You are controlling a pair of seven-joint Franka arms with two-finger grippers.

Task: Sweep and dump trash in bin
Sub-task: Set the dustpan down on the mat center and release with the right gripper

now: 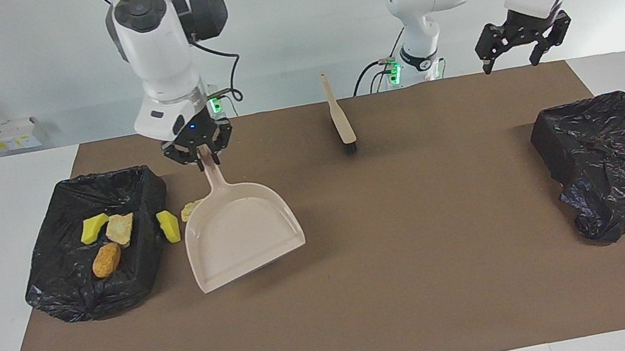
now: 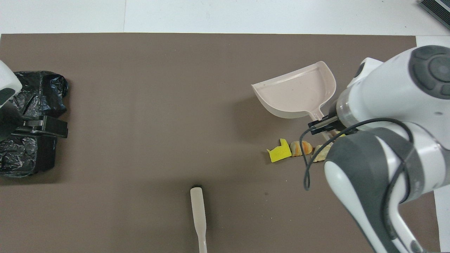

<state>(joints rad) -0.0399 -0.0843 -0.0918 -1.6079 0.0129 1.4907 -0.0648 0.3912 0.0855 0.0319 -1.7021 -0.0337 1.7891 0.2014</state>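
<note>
Beneath the right end effector [image 1: 200,156], clamped on the dustpan [image 1: 242,233], both views show trash [image 2: 279,154].

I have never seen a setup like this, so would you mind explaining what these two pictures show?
These are two robot arms at a table covered by a brown mat. One picture looks at them from across the table; the other looks down from above their own end.

The right gripper, jaws shut, holds the beige dustpan by its handle, over the mat beside a black-lined bin. Three trash pieces lie in that bin. More pieces lie on the mat next to it, some hidden by the arm or dustpan.

The left gripper waits open and empty, raised at the left arm's end of the table, where a second black bin sits. A brush lies untouched, nearer to the robots than the bins.
</note>
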